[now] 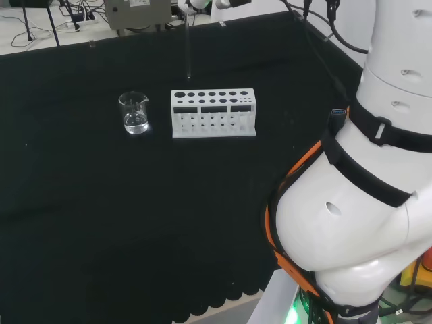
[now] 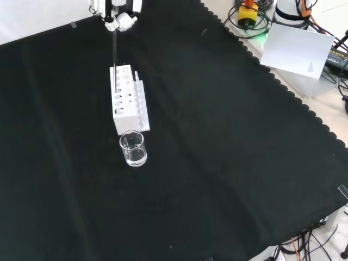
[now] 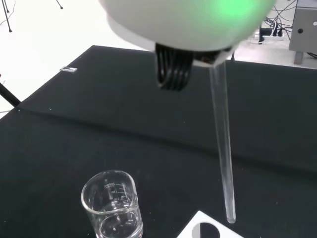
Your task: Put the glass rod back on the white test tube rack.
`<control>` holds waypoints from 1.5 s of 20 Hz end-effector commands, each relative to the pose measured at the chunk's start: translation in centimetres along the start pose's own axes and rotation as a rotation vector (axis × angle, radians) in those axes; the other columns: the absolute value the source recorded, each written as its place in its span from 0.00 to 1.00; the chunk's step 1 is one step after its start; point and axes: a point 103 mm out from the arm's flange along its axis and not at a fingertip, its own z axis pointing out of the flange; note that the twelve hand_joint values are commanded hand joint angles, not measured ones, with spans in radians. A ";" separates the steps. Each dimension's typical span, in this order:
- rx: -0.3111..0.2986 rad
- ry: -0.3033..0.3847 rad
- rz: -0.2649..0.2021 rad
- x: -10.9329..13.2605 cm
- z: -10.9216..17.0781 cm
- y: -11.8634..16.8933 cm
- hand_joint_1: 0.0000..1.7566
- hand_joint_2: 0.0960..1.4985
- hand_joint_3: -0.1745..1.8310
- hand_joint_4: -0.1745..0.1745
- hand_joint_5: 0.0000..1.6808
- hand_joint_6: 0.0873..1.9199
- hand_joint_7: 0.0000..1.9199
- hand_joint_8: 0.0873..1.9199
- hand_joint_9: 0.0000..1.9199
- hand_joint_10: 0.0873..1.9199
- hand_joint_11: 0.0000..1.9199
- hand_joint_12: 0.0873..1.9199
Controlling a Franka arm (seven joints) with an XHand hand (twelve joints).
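Head view, left to right: one beaker (image 1: 134, 113) with a little clear liquid, one white test tube rack (image 1: 213, 113), and one glass rod (image 1: 188, 50) hanging upright above the rack's far left corner; nothing stands in the rack's holes. In the front view the hand (image 2: 117, 12) is at the top edge, fingers curled around the top of the rod (image 2: 114, 51), whose lower end sits just above the far end of the rack (image 2: 128, 104), with the beaker (image 2: 133, 148) just in front of the near end. In the wrist view the rod tip (image 3: 230, 217) hovers beside a rack hole (image 3: 204, 232), not over it. Risks, as judged: if lowered from here, the tip may land on the rack's top face between holes or slip past the edge, so the rod could skid, tilt in the fingers, or nudge the light rack toward the beaker (image 3: 112, 206). Released before the rod seats in a hole, it would topple onto the cloth and roll. Rod is thin glass; a side load against a hole rim could snap it.
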 end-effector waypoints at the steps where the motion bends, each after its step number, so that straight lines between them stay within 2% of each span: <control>1: 0.004 -0.009 -0.015 1.1 0.5 -0.4 0.76 0.28 0.57 0.00 0.78 0.23 0.68 0.52 0.92 0.31 0.78 0.49; 13: 0.017 0.000 -0.064 3.8 1.3 -0.9 0.76 0.28 0.57 0.00 0.77 0.23 0.68 0.52 0.92 0.31 0.78 0.49; 20: -0.002 0.014 -0.080 4.1 0.9 -0.9 0.76 0.28 0.57 0.00 0.77 0.23 0.68 0.52 0.92 0.31 0.79 0.49; 30: 0.015 0.049 -0.116 4.0 2.8 0.5 0.76 0.28 0.57 0.00 0.77 0.24 0.68 0.52 0.92 0.31 0.79 0.49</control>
